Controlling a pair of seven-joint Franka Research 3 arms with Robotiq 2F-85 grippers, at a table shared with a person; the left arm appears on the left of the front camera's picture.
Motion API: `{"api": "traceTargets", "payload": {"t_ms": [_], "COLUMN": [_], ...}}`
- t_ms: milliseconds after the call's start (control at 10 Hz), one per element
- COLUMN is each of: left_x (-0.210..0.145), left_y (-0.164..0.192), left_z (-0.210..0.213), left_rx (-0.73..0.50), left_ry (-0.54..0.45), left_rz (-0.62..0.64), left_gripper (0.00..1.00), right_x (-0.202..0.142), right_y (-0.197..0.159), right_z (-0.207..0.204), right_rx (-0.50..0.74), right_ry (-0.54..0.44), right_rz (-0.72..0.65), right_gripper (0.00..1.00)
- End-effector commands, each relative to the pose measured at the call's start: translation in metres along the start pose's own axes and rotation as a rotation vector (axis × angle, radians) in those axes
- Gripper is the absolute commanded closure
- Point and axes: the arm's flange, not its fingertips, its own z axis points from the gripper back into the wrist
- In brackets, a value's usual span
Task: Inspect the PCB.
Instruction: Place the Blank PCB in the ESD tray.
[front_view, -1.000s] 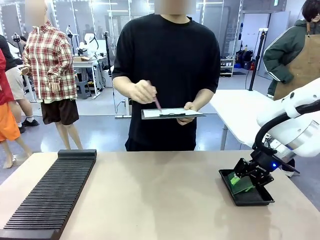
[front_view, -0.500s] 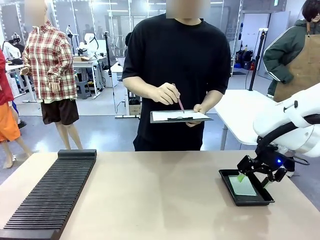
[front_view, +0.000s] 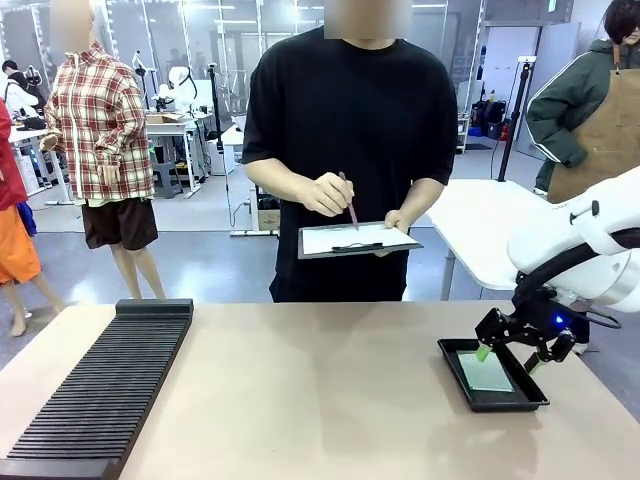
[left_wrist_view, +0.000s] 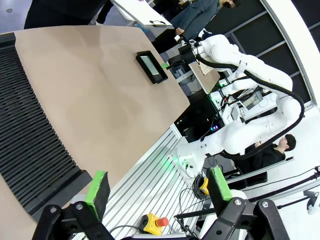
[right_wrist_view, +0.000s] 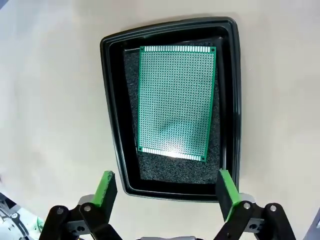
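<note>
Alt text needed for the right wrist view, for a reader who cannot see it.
A green PCB lies flat in a black tray on a tan table, seen from directly above. The right claw hangs open over the tray's near end, holding nothing.

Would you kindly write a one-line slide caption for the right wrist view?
Open right gripper hovering above the green PCB, which lies flat in the black tray on the tan table.

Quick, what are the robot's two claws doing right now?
Left gripper: open, holding nothing.
Right gripper: open above the PCB, holding nothing.
</note>
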Motion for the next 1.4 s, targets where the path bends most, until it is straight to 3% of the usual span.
{"api": "traceTargets", "payload": {"t_ms": [0, 900, 1100, 1300], "left_x": [0.000, 0.000, 0.000, 0.000], "left_y": [0.000, 0.000, 0.000, 0.000], "left_z": [0.000, 0.000, 0.000, 0.000], "left_rx": [0.016, 0.016, 0.016, 0.016], "left_ry": [0.004, 0.004, 0.004, 0.004], "left_rz": [0.000, 0.000, 0.000, 0.000], "left_gripper": [0.00, 0.00, 0.00, 0.00], "right_x": [0.000, 0.000, -0.023, -0.036], "right_y": [0.000, 0.000, 0.003, -0.001], "right_z": [-0.002, 0.000, 0.087, 0.134], "right_rx": [0.000, 0.000, 0.177, 0.233], "right_ry": [0.001, 0.000, 0.015, -0.010], "right_rz": [0.017, 0.001, -0.033, -0.065], "right_gripper": [0.00, 0.00, 0.00, 0.00]}}
